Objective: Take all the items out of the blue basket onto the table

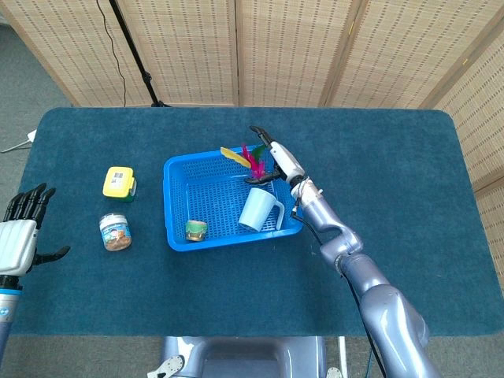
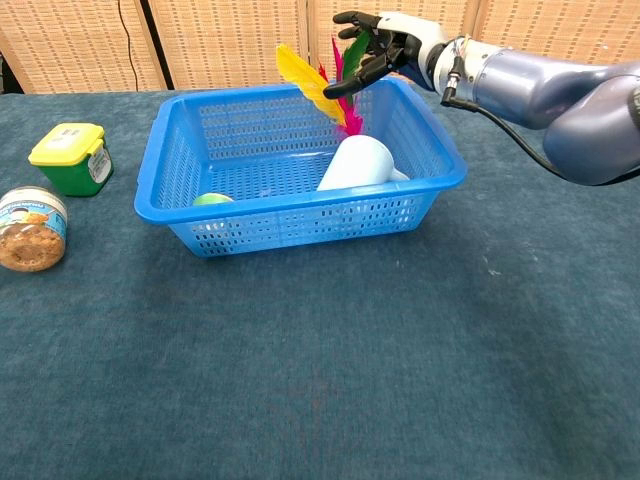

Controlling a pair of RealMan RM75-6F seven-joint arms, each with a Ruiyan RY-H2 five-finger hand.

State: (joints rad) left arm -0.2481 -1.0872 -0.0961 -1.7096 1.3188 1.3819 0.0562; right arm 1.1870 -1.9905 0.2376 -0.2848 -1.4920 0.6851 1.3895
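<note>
At the lower left edge of the head view the left hand [image 1: 20,236] hangs just off the table's near left side, fingers spread and holding nothing. On the dark blue tabletop [image 1: 236,291], left of centre, a small clear jar [image 1: 116,231] with a white lid lies on its side, and just beyond it sits a yellow-lidded green container [image 1: 119,182].

The blue basket [image 1: 177,236] lies at the middle of the frame. In its near left corner rests a small green-topped jar [image 1: 196,230]. Toward its right side a white mug [image 1: 260,209] lies tilted, handle to the right. Behind the mug, against the far wall, stands a feather shuttlecock [image 2: 325,85] with yellow, pink and green feathers; in the chest view the yellow feather leans left.

The right hand [image 2: 375,48] reaches over the basket's far right corner, in the upper middle of the chest view. Its fingers [image 2: 352,75] are parted around the feather tips and seem to touch them, but no grip on the shuttlecock shows, and its palm holds nothing.
</note>
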